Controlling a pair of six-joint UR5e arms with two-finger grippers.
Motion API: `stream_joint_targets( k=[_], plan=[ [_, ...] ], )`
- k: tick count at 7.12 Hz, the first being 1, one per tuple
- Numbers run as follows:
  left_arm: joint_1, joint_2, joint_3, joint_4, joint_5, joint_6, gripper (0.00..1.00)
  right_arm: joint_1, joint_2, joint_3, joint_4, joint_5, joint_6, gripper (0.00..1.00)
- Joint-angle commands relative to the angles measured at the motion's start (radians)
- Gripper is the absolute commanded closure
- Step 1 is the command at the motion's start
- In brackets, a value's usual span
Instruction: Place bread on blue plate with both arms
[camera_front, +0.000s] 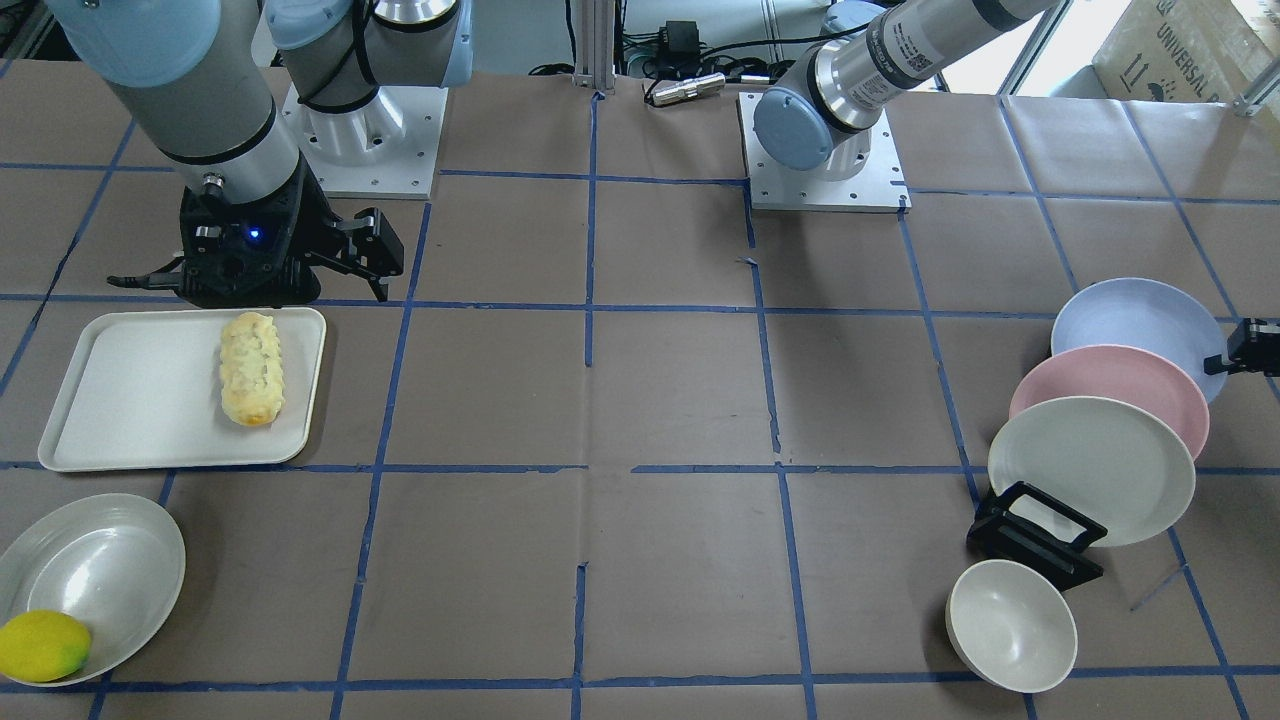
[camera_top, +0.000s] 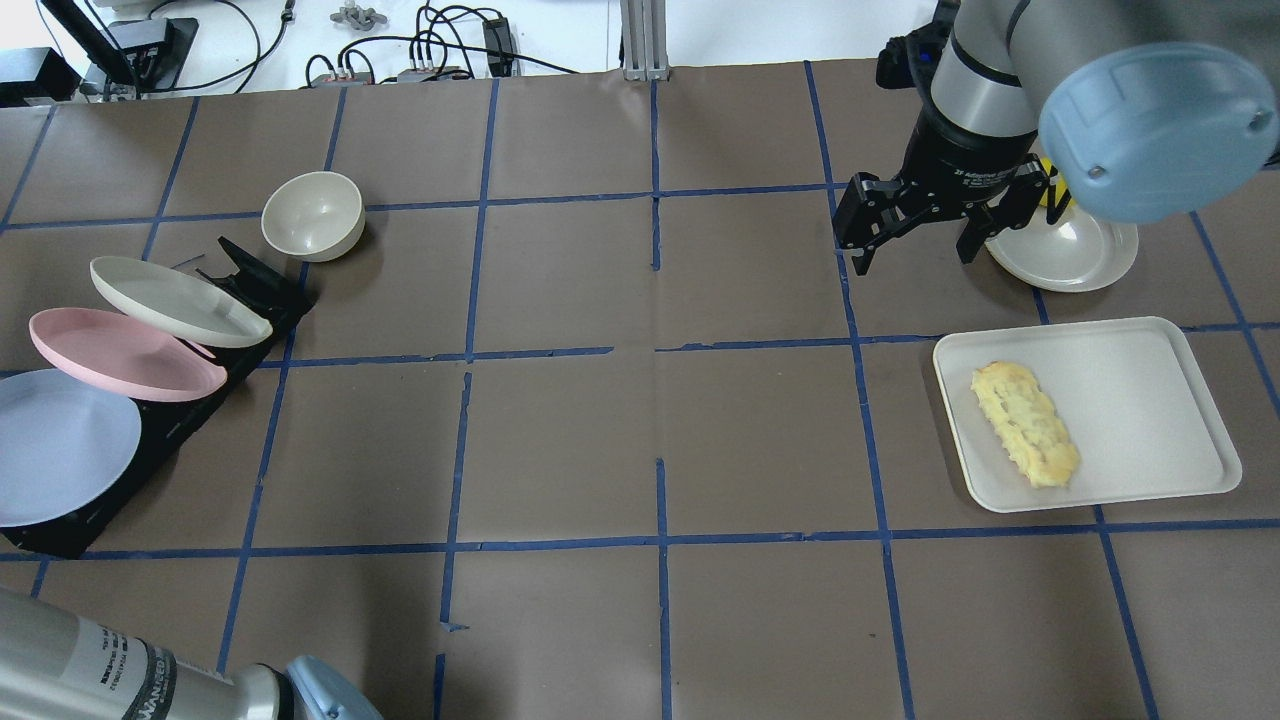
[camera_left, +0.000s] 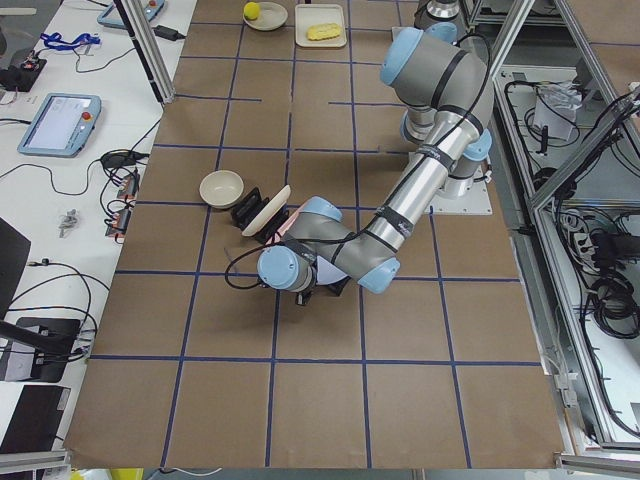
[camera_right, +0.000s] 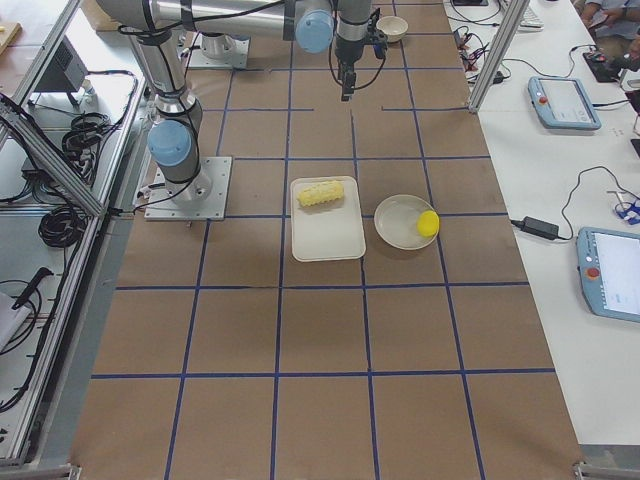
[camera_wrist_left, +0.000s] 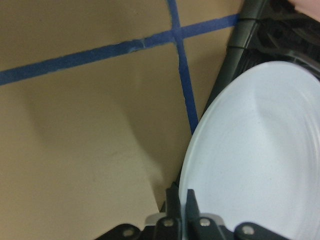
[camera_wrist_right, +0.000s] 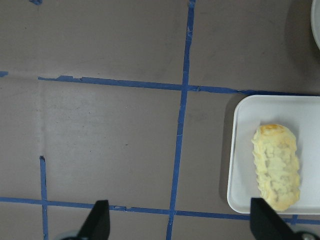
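The bread (camera_front: 250, 368), a knobbly pale yellow loaf, lies on a white tray (camera_front: 120, 420) and also shows in the overhead view (camera_top: 1025, 423). My right gripper (camera_top: 910, 248) is open and empty, hovering beyond the tray's far edge; its wrist view shows the bread (camera_wrist_right: 276, 172) off to the right of the fingers. The blue plate (camera_front: 1130, 325) leans in a black rack (camera_top: 250, 290) at the other end of the table. My left gripper (camera_wrist_left: 181, 200) is shut on the blue plate's (camera_wrist_left: 255, 165) rim.
A pink plate (camera_front: 1110, 385) and an off-white plate (camera_front: 1090, 465) lean in the same rack in front of the blue one. A white bowl (camera_front: 1010, 625) lies beside the rack. A lemon-like fruit (camera_front: 42, 645) sits in a white dish (camera_front: 100, 570) next to the tray.
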Motion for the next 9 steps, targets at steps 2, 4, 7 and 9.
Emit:
stream_joint_targets(
  k=[2,4,7,9],
  plan=[
    [0.001,0.115,0.040,-0.042,0.126,0.001,0.95,0.002,-0.001,0.000,0.000,0.000,0.000,0.00],
    [0.000,0.238,0.030,-0.080,0.239,-0.001,0.95,0.000,-0.001,0.000,0.000,0.000,0.000,0.00],
    [-0.121,0.369,0.019,-0.269,0.167,-0.146,0.95,0.000,-0.004,-0.001,0.000,0.000,0.000,0.00],
    [-0.352,0.363,0.016,-0.288,0.102,-0.388,0.94,0.000,-0.004,-0.001,0.000,-0.001,-0.002,0.00]
  ],
)
